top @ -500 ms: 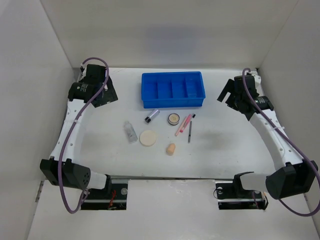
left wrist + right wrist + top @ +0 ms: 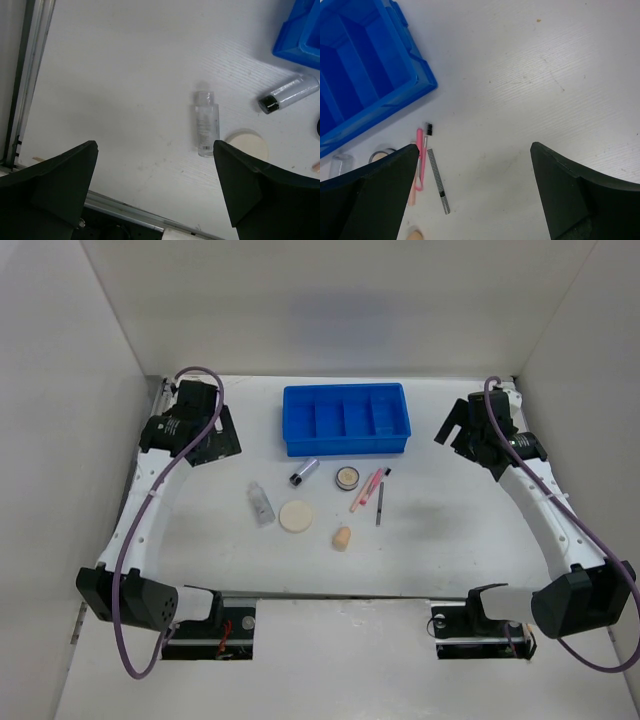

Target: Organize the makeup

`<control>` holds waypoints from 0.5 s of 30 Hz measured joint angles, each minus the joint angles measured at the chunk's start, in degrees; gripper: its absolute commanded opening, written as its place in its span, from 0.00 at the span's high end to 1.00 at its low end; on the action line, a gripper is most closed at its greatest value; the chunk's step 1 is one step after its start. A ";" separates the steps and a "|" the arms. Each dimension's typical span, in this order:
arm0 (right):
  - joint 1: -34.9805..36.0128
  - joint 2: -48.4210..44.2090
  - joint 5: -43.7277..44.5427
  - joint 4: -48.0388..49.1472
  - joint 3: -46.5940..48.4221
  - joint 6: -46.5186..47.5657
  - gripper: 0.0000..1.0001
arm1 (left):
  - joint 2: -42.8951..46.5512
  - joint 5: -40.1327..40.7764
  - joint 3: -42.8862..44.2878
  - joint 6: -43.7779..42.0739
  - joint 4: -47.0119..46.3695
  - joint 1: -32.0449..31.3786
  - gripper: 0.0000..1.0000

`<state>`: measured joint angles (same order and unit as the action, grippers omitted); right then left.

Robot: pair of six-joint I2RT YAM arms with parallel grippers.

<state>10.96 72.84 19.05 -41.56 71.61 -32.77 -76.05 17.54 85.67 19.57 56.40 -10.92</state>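
Two grippers stand fully open and neither holds anything. In the wrist view of the left gripper (image 2: 155, 170), a clear bottle (image 2: 207, 125) lies flat on the table (image 2: 115, 75) in the gap between the jaws, close to the picture's right-hand finger. A round puff (image 2: 248, 144) lies just past that finger, and a silver-black tube (image 2: 289, 93) lies farther out. In the wrist view of the right gripper (image 2: 472, 170), a pink pencil (image 2: 420, 155) and a dark pencil (image 2: 438, 181) lie side by side just inside the picture's left-hand finger, with the blue tray (image 2: 415, 75) beyond them. The compact (image 2: 347, 477) and sponge (image 2: 342, 538) lie between the two grippers, well apart from both.
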 measured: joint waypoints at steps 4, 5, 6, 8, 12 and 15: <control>0.00 0.00 -0.11 0.11 -0.15 0.00 0.00 | 2.23 -1.73 -5.66 1.18 -2.08 -1.51 0.04; 0.00 0.00 -0.39 0.22 -0.35 0.00 0.00 | 2.73 -2.23 -7.82 2.10 -2.51 -2.08 0.05; 0.00 0.00 -0.74 0.48 -0.70 0.00 0.00 | 3.02 -2.62 -9.94 3.15 -2.75 -2.95 0.07; 0.00 0.00 -1.64 0.83 -1.51 0.02 0.00 | 2.99 -3.56 -13.79 5.90 -3.45 -4.59 0.12; 0.00 0.00 -2.78 1.11 -2.27 -0.02 0.00 | 2.93 -5.60 -21.73 11.02 -6.49 -7.06 0.14; 0.00 0.00 -3.10 1.55 -2.27 -0.02 0.00 | 1.57 -6.99 -25.73 13.68 -8.61 -7.93 0.16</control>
<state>10.96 72.84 15.94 -40.01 69.34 -32.80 -74.48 10.55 59.94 33.26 47.79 -18.85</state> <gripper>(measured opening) 0.996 0.857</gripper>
